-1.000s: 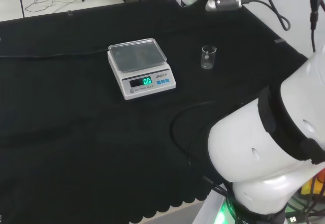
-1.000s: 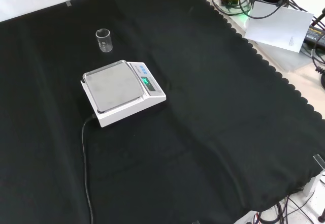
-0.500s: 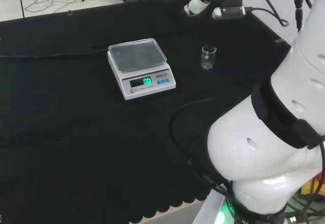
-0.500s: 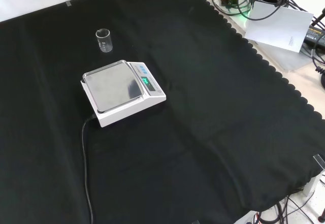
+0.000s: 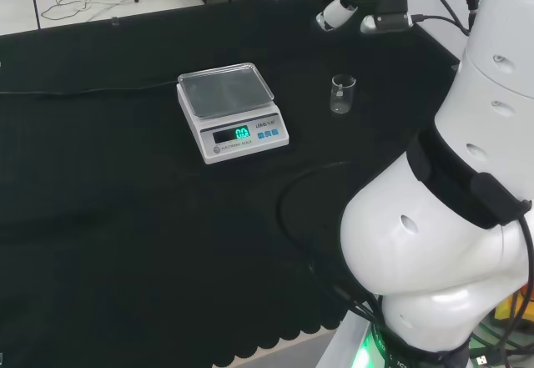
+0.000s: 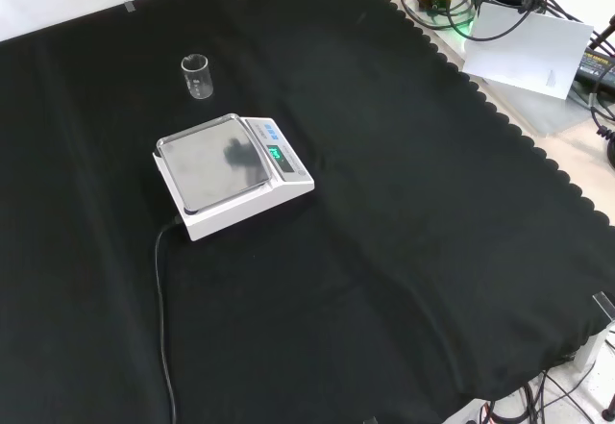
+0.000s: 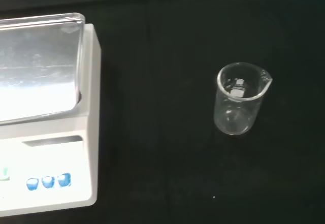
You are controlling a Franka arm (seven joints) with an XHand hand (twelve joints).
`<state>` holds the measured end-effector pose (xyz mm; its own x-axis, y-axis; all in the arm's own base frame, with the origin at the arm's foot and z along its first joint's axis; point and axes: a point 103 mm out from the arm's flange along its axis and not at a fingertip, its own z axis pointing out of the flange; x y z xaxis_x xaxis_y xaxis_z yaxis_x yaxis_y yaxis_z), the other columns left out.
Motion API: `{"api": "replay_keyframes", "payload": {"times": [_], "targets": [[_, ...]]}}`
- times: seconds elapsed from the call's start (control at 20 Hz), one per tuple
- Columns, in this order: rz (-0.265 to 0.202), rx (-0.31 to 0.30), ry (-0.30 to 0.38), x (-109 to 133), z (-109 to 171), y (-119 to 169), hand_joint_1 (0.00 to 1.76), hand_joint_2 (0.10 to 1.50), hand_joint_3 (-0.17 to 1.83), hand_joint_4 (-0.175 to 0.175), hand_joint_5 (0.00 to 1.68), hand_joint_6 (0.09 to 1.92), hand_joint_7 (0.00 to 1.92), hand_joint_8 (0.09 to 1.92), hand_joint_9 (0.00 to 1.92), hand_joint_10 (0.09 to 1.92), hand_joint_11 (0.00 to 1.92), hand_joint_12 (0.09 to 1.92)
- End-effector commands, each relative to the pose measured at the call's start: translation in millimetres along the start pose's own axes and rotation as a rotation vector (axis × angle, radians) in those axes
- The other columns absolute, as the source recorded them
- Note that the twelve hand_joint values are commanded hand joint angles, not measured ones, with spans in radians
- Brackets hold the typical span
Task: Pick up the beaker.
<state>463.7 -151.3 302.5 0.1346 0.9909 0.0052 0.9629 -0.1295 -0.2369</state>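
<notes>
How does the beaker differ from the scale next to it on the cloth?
The beaker is clear glass and round; the scale is opaque white and boxy. The beaker is small and upright, the scale broad and low. The scale has a cord; the beaker has none. Both stand untouched on the black cloth.

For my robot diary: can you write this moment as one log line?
step: reaching | beaker: upright on cloth, beside scale, untouched | hand: above, not holding
</notes>
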Motion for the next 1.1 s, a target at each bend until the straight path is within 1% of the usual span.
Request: {"api": "replay_keyframes", "payload": {"times": [0.05, 0.2, 0.4, 0.8, 0.9, 1.1], "targets": [[-0.025, 0.023, 0.007, -23.3, 29.2, 29.6, 0.68, 0.82, 0.46, -0.038, 0.48, 0.12, 0.30, 0.75, 0.39, 0.85, 0.00, 1.43], [-0.033, 0.036, 0.009, -27.3, 35.8, 37.4, 0.68, 0.82, 0.47, -0.039, 0.49, 0.12, 0.30, 0.75, 0.39, 0.85, 0.00, 1.43], [-0.045, 0.032, 0.014, -29.3, 41.3, 47.8, 0.68, 0.82, 0.47, -0.040, 0.49, 0.12, 0.30, 0.75, 0.38, 0.85, 0.00, 1.43], [-0.025, 0.063, 0.036, -35.3, 57.3, 71.2, 0.68, 0.81, 0.48, -0.042, 0.50, 0.14, 0.31, 0.76, 0.38, 0.86, 0.00, 1.45], [-0.025, 0.073, 0.036, -34.5, 63.6, 76.0, 0.68, 0.81, 0.48, -0.042, 0.50, 0.14, 0.30, 0.76, 0.38, 0.86, 0.00, 1.45], [-0.032, 0.071, 0.036, -33.9, 75.9, 84.5, 0.68, 0.81, 0.48, -0.043, 0.49, 0.16, 0.30, 0.76, 0.38, 0.87, 0.00, 1.47]]}}
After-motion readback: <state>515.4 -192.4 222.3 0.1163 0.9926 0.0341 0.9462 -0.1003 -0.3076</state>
